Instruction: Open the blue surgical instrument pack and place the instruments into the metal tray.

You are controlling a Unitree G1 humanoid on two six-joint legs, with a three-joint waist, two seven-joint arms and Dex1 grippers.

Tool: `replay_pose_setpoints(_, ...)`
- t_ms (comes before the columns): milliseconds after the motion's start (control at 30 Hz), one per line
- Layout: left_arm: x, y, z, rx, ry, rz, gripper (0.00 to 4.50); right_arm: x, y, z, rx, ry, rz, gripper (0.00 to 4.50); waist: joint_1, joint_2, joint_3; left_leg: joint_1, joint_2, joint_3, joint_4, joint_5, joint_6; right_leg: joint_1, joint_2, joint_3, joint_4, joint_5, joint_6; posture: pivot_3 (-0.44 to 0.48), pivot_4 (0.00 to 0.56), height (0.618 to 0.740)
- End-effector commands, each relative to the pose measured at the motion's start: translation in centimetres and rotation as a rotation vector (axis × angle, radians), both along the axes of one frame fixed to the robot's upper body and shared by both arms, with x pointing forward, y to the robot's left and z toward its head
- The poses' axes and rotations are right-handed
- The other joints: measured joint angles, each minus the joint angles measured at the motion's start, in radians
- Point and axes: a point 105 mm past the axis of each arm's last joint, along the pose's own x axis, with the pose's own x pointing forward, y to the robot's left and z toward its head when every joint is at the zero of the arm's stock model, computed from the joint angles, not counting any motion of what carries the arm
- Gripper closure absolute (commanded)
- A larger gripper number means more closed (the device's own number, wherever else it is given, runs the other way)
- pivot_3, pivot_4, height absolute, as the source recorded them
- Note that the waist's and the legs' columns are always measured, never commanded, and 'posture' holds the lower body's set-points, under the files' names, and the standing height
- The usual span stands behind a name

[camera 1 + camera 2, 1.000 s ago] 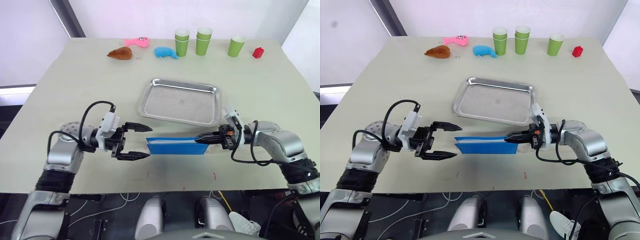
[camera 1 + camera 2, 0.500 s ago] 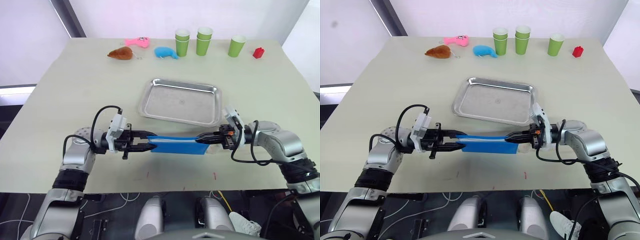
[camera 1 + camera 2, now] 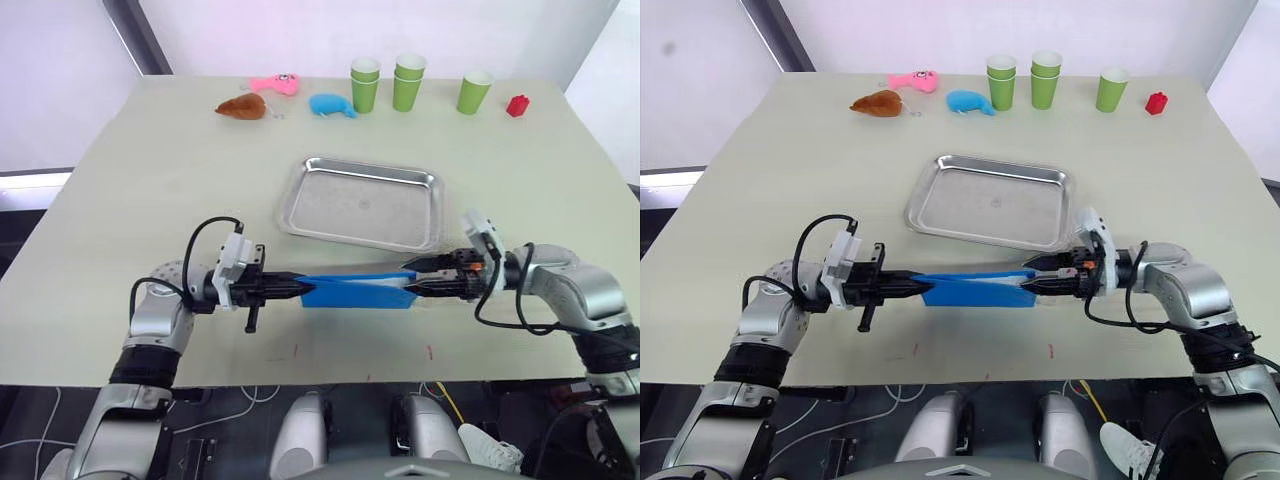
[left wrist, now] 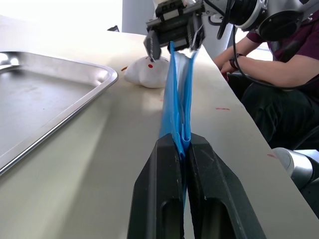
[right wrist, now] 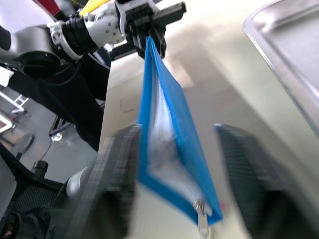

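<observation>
The blue surgical instrument pack (image 3: 355, 291) stands on its long edge just in front of the empty metal tray (image 3: 362, 205). My left gripper (image 3: 296, 288) is shut on the pack's left end; the left wrist view shows both fingers (image 4: 162, 174) pinching the blue fabric (image 4: 175, 104). At the pack's right end, my right gripper (image 3: 415, 282) is open. Its fingers (image 5: 117, 184) stand wide on either side of the pack (image 5: 169, 134) without touching it. The pale lining shows between the blue sides. The instruments are hidden.
At the table's far edge stand five green cups (image 3: 407, 82), a red block (image 3: 516, 105) and brown (image 3: 241, 106), pink (image 3: 273, 84) and blue (image 3: 331, 104) plush toys. A small white lump (image 4: 148, 72) lies near the right gripper. A person (image 4: 279, 64) sits beyond the table's front edge.
My left gripper moved right and shut on the pack's left end. My right gripper opened, letting go of the right end, and drew back slightly to the right.
</observation>
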Motion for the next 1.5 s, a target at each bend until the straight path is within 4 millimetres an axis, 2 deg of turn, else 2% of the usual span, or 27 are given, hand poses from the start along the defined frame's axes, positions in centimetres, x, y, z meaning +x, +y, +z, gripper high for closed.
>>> replay_pose_setpoints(33, -0.4, 0.1, 0.1, 0.001, -0.017, -0.037, 4.50, -0.2, -2.1, 2.4, 0.025, -0.075, -0.054, 0.05, 0.001, 0.000, 0.000, 0.000, 0.000, 0.000, 0.000, 0.000, 0.000, 0.000, 0.000, 0.000, 0.000, 0.000, 0.000, 0.000, 0.150, 0.739)
replay_pose_setpoints(167, -0.4, 0.1, -0.3, 0.021, -0.020, -0.044, 4.50, 0.2, -4.9, 2.9, 0.009, -0.119, -0.160, 0.05, 0.001, 0.000, 0.000, 0.000, 0.000, 0.000, 0.000, 0.000, 0.000, 0.000, 0.000, 0.000, 0.000, 0.000, 0.000, 0.000, 0.150, 0.739)
replay_pose_setpoints(233, -0.4, 0.1, -0.4, 0.025, -0.018, -0.045, 4.50, 0.5, -6.2, 2.2, -0.040, -0.133, -0.214, 0.05, 0.000, 0.000, 0.000, 0.000, 0.000, 0.000, 0.000, 0.000, 0.000, 0.000, 0.000, 0.000, 0.000, 0.000, 0.000, 0.000, 0.150, 0.739)
replay_pose_setpoints(400, -0.1, -0.2, -0.6, 0.029, -0.021, -0.055, 4.50, 1.2, -8.4, -1.7, -0.197, -0.167, -0.317, 0.05, 0.001, 0.000, 0.000, 0.000, 0.000, 0.000, 0.000, 0.000, 0.000, 0.001, 0.000, 0.000, 0.000, 0.000, 0.000, 0.000, 0.150, 0.739)
replay_pose_setpoints(567, 0.1, -0.4, -0.7, 0.039, -0.030, -0.065, 4.50, 1.1, -8.9, -5.3, -0.307, -0.123, -0.343, 0.05, 0.001, 0.000, 0.000, 0.001, 0.000, 0.000, 0.000, 0.000, 0.000, 0.001, 0.000, 0.000, 0.000, 0.000, 0.000, 0.000, 0.150, 0.739)
replay_pose_setpoints(600, 0.1, -0.4, -0.7, 0.040, -0.031, -0.065, 4.50, 1.1, -8.8, -5.4, -0.295, -0.109, -0.351, 0.55, 0.001, 0.001, -0.001, 0.001, 0.000, 0.000, 0.000, 0.000, 0.000, 0.001, 0.000, 0.000, 0.000, 0.000, 0.000, 0.000, 0.150, 0.739)
replay_pose_setpoints(633, 0.2, -0.4, -0.6, 0.041, -0.032, -0.065, 4.50, 1.1, -8.5, -5.3, -0.273, -0.103, -0.354, 0.74, 0.001, 0.000, -0.001, 0.001, 0.000, 0.001, 0.000, 0.000, 0.000, 0.001, 0.000, 0.000, 0.000, 0.000, 0.000, 0.000, 0.150, 0.739)
replay_pose_setpoints(733, 0.3, -0.3, -0.4, 0.038, -0.028, -0.058, 4.50, 1.4, -8.3, -4.6, -0.236, -0.117, -0.369, 2.21, 0.001, 0.000, -0.001, 0.001, 0.000, 0.000, 0.000, 0.000, 0.000, 0.001, 0.000, 0.000, 0.000, 0.000, 0.000, 0.000, 0.150, 0.739)
replay_pose_setpoints(867, 0.6, -0.3, -0.3, 0.040, -0.039, -0.050, 4.50, 1.6, -8.8, -3.2, -0.182, -0.130, -0.388, 3.78, 0.001, 0.000, -0.001, 0.001, -0.001, 0.000, 0.000, 0.000, 0.000, 0.001, 0.000, 0.000, 0.000, 0.000, 0.000, 0.000, 0.150, 0.739)
replay_pose_setpoints(933, 0.7, -0.5, -0.2, 0.037, -0.046, -0.050, 4.50, 1.3, -8.9, -2.2, -0.131, -0.147, -0.374, 4.39, 0.001, 0.000, -0.001, 0.001, -0.001, 0.000, 0.000, 0.000, 0.000, 0.002, 0.000, 0.000, 0.000, 0.000, 0.000, 0.000, 0.150, 0.739)
replay_pose_setpoints(1100, 0.7, -0.7, 0.0, 0.042, -0.053, -0.056, 4.50, 1.0, -9.1, 1.2, 0.042, -0.172, -0.373, 4.45, 0.002, 0.000, -0.001, 0.001, -0.001, -0.001, 0.000, 0.000, 0.000, 0.002, 0.000, 0.000, 0.000, 0.000, 0.000, 0.000, 0.150, 0.739)
replay_pose_setpoints(1233, 1.3, -0.7, 0.3, 0.060, -0.064, -0.061, 4.50, 1.9, -8.7, 5.4, 0.204, -0.232, -0.396, 4.45, 0.001, 0.001, -0.001, 0.001, -0.001, -0.001, 0.000, 0.000, 0.000, 0.002, 0.000, 0.000, 0.000, 0.000, 0.000, 0.000, 0.150, 0.739)
replay_pose_setpoints(1400, 2.0, -1.1, 0.6, 0.065, -0.072, -0.070, 4.50, 2.6, -6.4, 8.6, 0.311, -0.273, -0.370, 4.45, 0.000, 0.000, -0.001, 0.001, -0.001, -0.003, 0.000, 0.000, 0.000, 0.002, 0.001, 0.000, 0.000, 0.000, 0.000, 0.000, 0.150, 0.739)
replay_pose_setpoints(1500, 2.3, -1.3, 0.6, 0.069, -0.074, -0.072, 4.50, 3.0, -4.6, 9.4, 0.317, -0.298, -0.346, 4.45, 0.000, 0.001, -0.001, 0.000, -0.001, -0.003, 0.000, 0.000, 0.000, 0.001, 0.001, 0.000, 0.000, 0.000, 0.000, 0.000, 0.150, 0.739)
